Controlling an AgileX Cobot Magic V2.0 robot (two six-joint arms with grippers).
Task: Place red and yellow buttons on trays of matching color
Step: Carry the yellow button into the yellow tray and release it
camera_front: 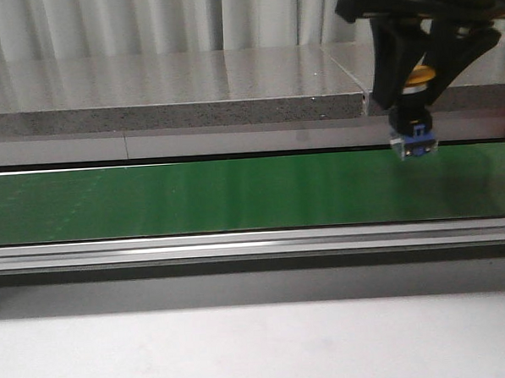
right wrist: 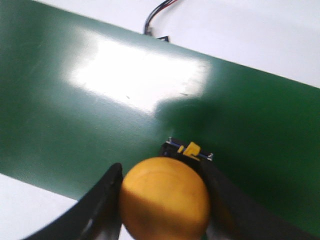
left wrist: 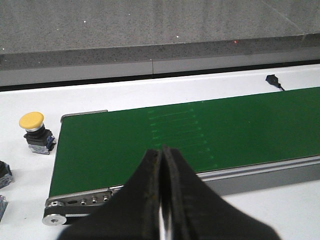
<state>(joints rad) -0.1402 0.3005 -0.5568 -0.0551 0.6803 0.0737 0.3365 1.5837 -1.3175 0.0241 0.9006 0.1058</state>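
The yellow button (right wrist: 164,197) has a smooth, domed mushroom cap in orange-yellow. Below the cap sits a dark body with a blue contact block at the base, seen in the front view (camera_front: 414,136). A small yellow clip and metal terminals show at the lower end in the right wrist view.

The right gripper (camera_front: 417,77) grasps this button, its jaws clamped on either side of the cap. The button hangs upright above the right portion of the green conveyor belt (camera_front: 194,196), clear of the belt.

The left gripper (left wrist: 162,200) has its jaws pressed together with nothing between them. It is positioned high in front of the belt.

View-specific content:
- The front view shows the belt full width, its aluminium side rail (camera_front: 238,244), the white surface (camera_front: 244,350) in front and a grey stone ledge (camera_front: 171,92) behind.
- The left wrist view alone shows the belt's end roller and a second yellow button (left wrist: 35,132) standing upright on the white surface just beside that end, plus partial dark objects at the frame edge that cannot be identified.
- Both wrist views show a cable connector (right wrist: 155,27) beyond the belt's far edge.
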